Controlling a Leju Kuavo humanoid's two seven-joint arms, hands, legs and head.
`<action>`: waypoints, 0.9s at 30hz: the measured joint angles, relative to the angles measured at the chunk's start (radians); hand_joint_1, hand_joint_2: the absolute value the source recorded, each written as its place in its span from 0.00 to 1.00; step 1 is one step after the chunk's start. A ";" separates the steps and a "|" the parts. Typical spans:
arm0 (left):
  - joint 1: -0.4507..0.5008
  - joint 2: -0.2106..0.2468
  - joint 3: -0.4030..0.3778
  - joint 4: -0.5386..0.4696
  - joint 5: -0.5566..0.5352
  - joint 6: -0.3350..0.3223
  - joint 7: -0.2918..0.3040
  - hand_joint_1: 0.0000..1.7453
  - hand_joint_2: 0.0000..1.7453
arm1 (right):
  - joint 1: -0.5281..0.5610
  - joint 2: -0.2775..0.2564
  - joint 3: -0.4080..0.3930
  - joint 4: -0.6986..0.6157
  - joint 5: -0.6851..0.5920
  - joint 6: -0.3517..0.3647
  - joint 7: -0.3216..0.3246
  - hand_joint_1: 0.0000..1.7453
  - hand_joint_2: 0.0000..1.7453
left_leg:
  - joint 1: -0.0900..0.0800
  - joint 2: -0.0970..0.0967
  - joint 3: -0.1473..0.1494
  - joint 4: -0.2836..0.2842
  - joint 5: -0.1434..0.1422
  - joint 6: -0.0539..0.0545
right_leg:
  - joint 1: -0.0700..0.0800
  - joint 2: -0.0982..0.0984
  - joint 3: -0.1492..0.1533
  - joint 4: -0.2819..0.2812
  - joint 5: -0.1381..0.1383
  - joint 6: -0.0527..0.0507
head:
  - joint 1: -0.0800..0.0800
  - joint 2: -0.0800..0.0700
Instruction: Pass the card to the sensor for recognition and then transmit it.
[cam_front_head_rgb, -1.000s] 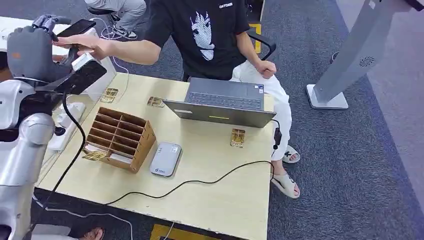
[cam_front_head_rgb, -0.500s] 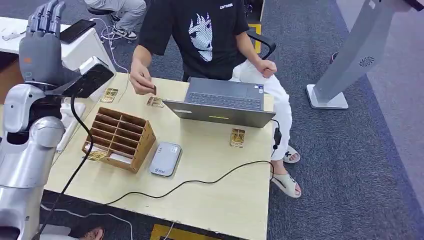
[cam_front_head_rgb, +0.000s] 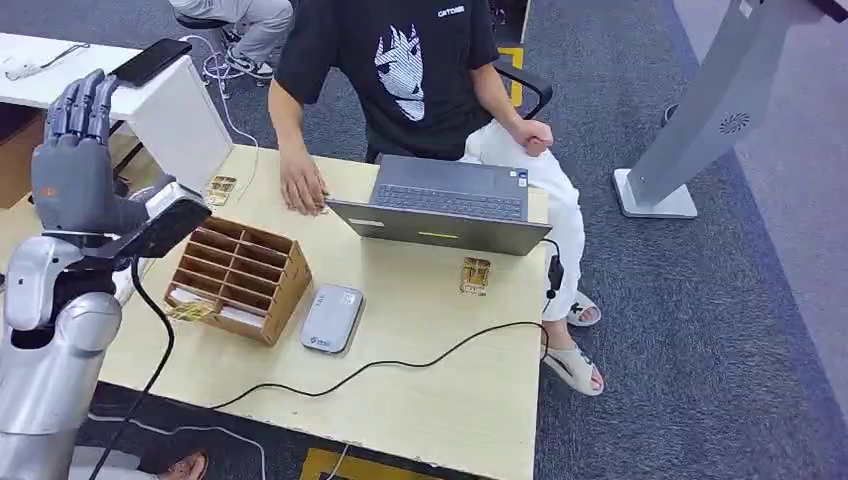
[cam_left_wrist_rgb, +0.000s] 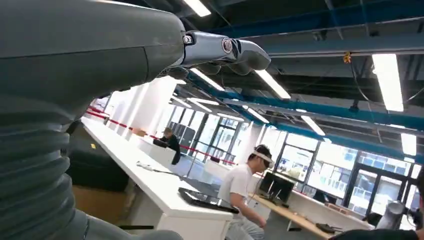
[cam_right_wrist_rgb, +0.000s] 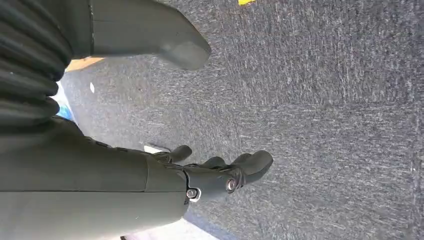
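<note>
Cards lie on the wooden table (cam_front_head_rgb: 430, 330), none in either robot hand: one (cam_front_head_rgb: 476, 275) beside the laptop (cam_front_head_rgb: 445, 205), well to the right of the left hand (cam_front_head_rgb: 72, 165); one (cam_front_head_rgb: 220, 188) at the table's far edge, just right of that hand; another (cam_front_head_rgb: 190, 311) at the near foot of the wooden slotted rack (cam_front_head_rgb: 240, 277), below it. The person's hand (cam_front_head_rgb: 301, 187) presses flat on the table next to the laptop; whether a card lies under it cannot be told. The grey sensor box (cam_front_head_rgb: 332, 317) sits just right of the rack, a black cable (cam_front_head_rgb: 400, 364) running past it. The left hand is raised, fingers straight up and apart, holding nothing. The right hand (cam_right_wrist_rgb: 220, 175) hangs over grey carpet (cam_right_wrist_rgb: 325, 100), fingers loosely spread, holding nothing.
</note>
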 joint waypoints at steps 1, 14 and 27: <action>0.031 0.000 0.015 -0.020 0.013 0.019 -0.015 0.00 1.00 | 0.000 0.000 0.000 0.000 -0.005 -0.002 0.004 0.00 1.00 | 0.000 0.001 0.000 0.000 0.000 0.000 | 0.000 0.001 0.001 0.000 0.000 0.000 | 0.000 0.000; 0.696 -0.191 0.346 -0.424 0.269 0.206 -0.330 0.00 1.00 | 0.012 0.008 -0.031 0.000 -0.054 -0.039 -0.016 0.00 1.00 | -0.002 0.006 0.003 -0.001 -0.007 0.000 | -0.001 0.006 0.001 -0.001 -0.005 0.001 | -0.001 0.000; 0.759 -0.559 0.846 -0.468 0.461 -0.103 -0.438 0.00 1.00 | 0.009 0.017 -0.066 0.000 -0.081 -0.063 -0.026 0.00 1.00 | -0.002 0.002 0.005 -0.001 -0.007 0.001 | -0.001 0.001 0.004 -0.002 -0.005 0.001 | -0.001 0.000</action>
